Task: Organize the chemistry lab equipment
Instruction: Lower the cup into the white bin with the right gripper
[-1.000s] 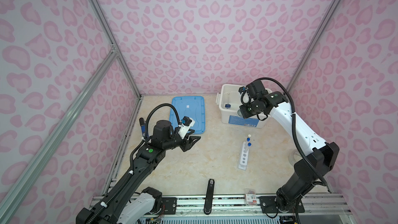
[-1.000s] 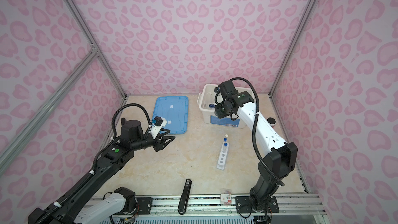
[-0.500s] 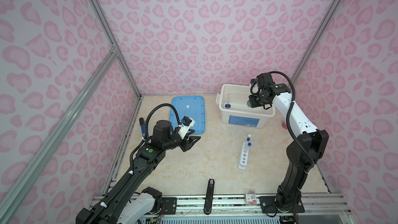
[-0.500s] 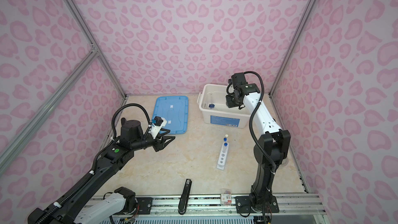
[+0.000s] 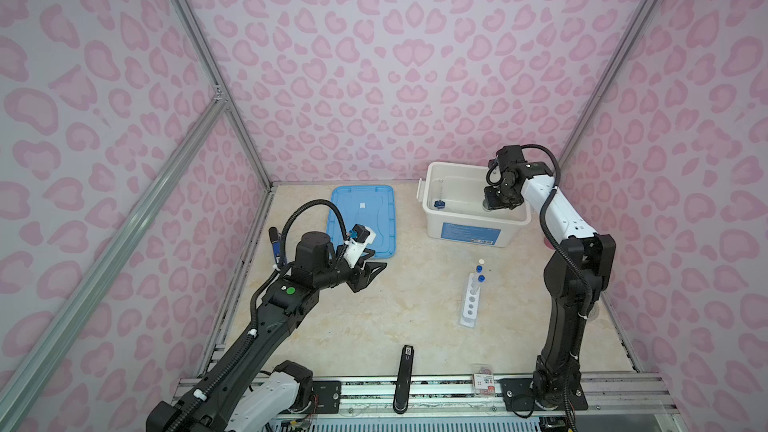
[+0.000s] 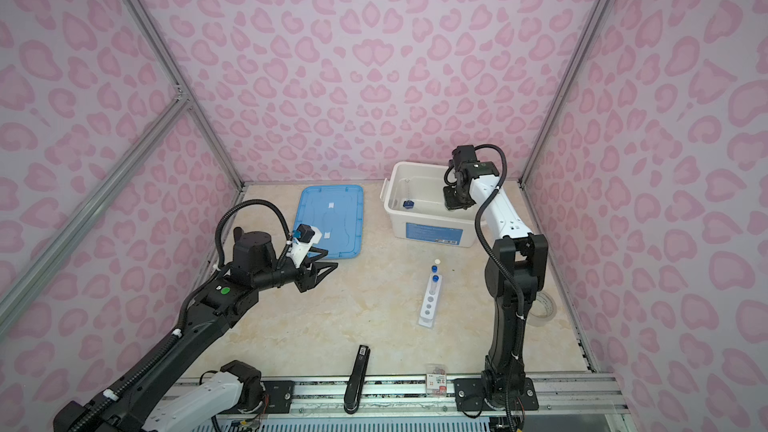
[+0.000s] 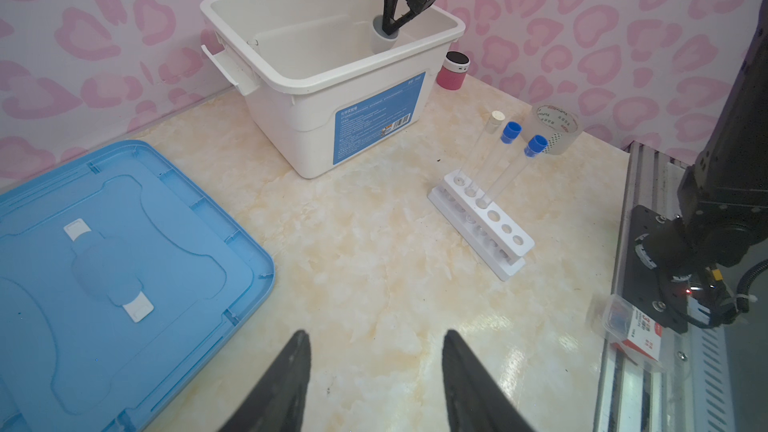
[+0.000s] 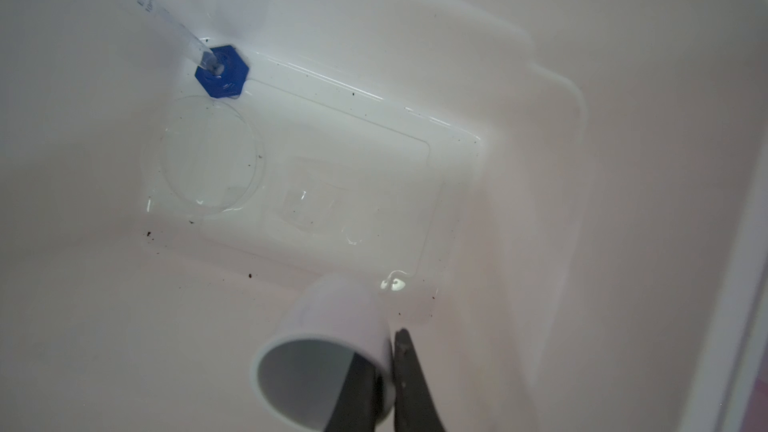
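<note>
My right gripper [image 8: 384, 351] is shut on the rim of the tiny pale cup [image 8: 332, 326], one finger inside it and one outside. It holds the cup high inside the white bin [image 5: 469, 230], at the bin's right end, as both top views show [image 6: 451, 205]. On the bin floor lie a blue-based glass cylinder [image 8: 222, 72] and a clear round glass dish [image 8: 208, 155]. The white holed rack [image 7: 494, 226] stands on the table with three test tubes, two of them blue-capped [image 7: 510, 131]. My left gripper [image 7: 376, 334] hangs open and empty over the table beside the blue lid.
A blue bin lid [image 5: 365, 218] lies flat left of the bin. A pink black-topped can [image 7: 453, 72] and a tape roll [image 7: 557, 126] sit on the right. A black stick [image 5: 405, 371] and a small box [image 5: 483, 380] lie at the front edge.
The right arm swung from the bin's front to its right end and lowered the cup inside. The left arm has not moved.
</note>
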Controlling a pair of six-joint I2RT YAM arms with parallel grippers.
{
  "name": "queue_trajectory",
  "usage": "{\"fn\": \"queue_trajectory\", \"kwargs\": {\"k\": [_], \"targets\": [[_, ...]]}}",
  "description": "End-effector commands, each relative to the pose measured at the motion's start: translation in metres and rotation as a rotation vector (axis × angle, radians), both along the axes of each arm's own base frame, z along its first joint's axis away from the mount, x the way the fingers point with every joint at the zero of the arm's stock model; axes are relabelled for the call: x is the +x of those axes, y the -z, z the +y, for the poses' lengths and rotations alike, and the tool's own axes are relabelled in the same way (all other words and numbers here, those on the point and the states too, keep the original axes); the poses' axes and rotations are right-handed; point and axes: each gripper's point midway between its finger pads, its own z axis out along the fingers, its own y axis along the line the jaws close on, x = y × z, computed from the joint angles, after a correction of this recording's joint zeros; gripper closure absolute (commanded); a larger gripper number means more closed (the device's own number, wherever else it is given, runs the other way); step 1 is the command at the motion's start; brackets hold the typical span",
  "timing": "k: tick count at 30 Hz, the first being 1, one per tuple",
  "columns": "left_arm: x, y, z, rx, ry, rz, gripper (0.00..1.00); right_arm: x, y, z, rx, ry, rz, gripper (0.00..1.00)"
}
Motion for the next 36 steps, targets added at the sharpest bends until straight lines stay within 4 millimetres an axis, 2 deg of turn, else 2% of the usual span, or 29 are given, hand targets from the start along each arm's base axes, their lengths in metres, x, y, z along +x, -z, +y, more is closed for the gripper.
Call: {"fn": "queue_trajectory", "kwargs": {"k": [1,10,15,30,36], "targets": [[0.002,-0.001,0.000,0.005,0.000,-0.018,0.47,0.003,0.010,-0.007,-0.006,0.015,0.012,0.92],[0.003,0.000,0.001,0.013,-0.005,-0.015,0.47,0.008,0.036,-0.013,-0.012,0.026,0.050,0.92],[0.004,0.002,0.002,0.020,-0.009,-0.015,0.47,0.013,0.046,-0.021,-0.023,0.042,0.069,0.92],[0.007,0.009,0.002,0.036,-0.018,0.006,0.49,0.019,0.075,-0.024,-0.004,0.044,0.105,0.92],[0.008,0.010,0.002,0.038,-0.020,0.006,0.50,0.020,0.081,-0.029,-0.002,0.058,0.111,0.92]]}}
